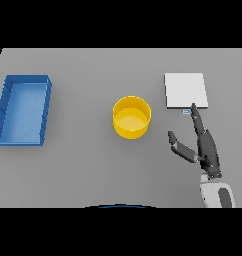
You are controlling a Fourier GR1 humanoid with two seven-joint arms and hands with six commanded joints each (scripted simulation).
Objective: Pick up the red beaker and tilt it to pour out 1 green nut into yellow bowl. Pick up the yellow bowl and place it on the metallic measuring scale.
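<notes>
At the far left of the grey table (83,165) lies a blue tray (23,110), a shallow rectangular bin set slightly askew. Near the middle stands the yellow bowl (132,117), upright, its inside bare of anything discernible. To its right, well apart, lies the metallic measuring scale (186,90), a pale flat square with a small display at its near edge, too small to read. The right hand (205,147) comes up from the lower right, fingers straight and reaching to the scale's near edge, thumb spread wide toward the bowl, holding nothing. No red beaker shows.
</notes>
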